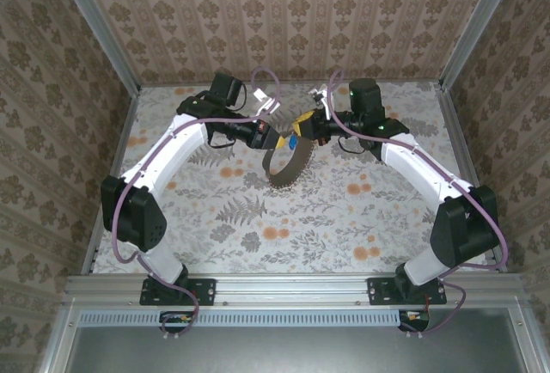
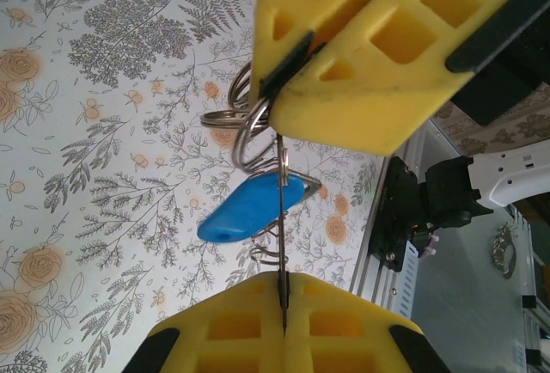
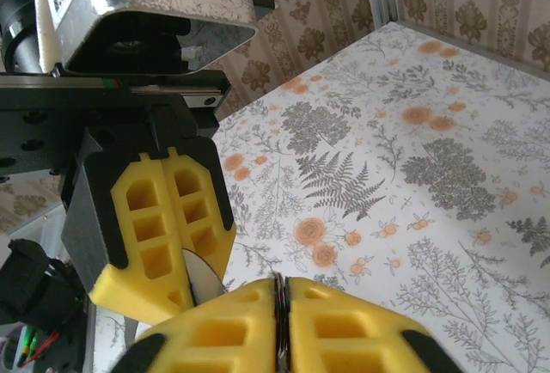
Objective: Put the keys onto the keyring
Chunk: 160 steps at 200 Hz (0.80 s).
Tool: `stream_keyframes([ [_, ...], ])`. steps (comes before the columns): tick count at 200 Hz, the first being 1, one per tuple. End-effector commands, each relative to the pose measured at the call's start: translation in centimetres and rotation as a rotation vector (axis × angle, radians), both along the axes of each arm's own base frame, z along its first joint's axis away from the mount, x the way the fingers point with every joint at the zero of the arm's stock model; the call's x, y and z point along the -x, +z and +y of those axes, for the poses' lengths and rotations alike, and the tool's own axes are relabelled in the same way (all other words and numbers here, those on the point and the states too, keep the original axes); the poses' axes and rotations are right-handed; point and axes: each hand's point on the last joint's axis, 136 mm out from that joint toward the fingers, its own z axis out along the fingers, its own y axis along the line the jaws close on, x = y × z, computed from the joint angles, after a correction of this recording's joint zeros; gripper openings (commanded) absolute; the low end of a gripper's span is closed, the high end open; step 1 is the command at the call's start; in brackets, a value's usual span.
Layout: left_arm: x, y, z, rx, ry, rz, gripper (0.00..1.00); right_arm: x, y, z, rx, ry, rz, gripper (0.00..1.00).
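1. Floral wallpaper lines three sides of a table (image 1: 215,235) covered in a fern-and-flower print.
2. Two white arms, the left arm (image 1: 163,162) and the right arm (image 1: 421,167), reach in and meet toward 12 o'clock from the table's middle.
3. The keyring (image 1: 288,171), a wide brownish-silver loop, hangs at 6 o'clock from where the two meet, above the tabletop.
4. The left gripper (image 2: 284,291) is clenched, its yellow fingers pinching a thin metal strip of the keys; from the right wrist, a silvery blade (image 3: 202,280) sticks out of those fingers.
5. The right gripper (image 3: 279,291) is closing on a thin dark metal edge of the keyring, tip to tip with the left one.
6. The keys (image 2: 249,210) hang between the two grippers, their blue head at 3 o'clock from the left fingertips.
7. Small silvery wire rings (image 2: 249,137) curl out beside the right gripper's fingers, at 12 o'clock from the blue head.
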Motion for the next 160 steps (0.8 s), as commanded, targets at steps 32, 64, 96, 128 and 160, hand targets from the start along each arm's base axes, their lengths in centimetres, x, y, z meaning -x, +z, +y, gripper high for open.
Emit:
stream_keyframes([
  [32,0.4,2.9,-0.2,0.065,-0.01,-0.06,0.0,0.2,-0.4,-0.1,0.01,-0.001,0.006,0.0],
  [64,0.2,2.7,0.0,0.054,0.013,-0.072,0.0,-0.2,1.6,-0.5,-0.035,-0.03,-0.038,0.0],
  [96,-0.9,2.5,0.8,0.004,0.083,-0.116,0.0,0.3,2.8,-0.7,-0.05,-0.031,-0.064,0.0],
  [128,-2.0,2.5,1.8,-0.019,0.152,-0.147,0.0,0.5,3.1,-1.0,-0.052,-0.035,-0.065,0.0],
  [160,-2.2,3.0,1.9,-0.001,0.157,-0.16,0.0,0.6,3.1,-0.9,-0.057,-0.022,-0.054,0.0],
])
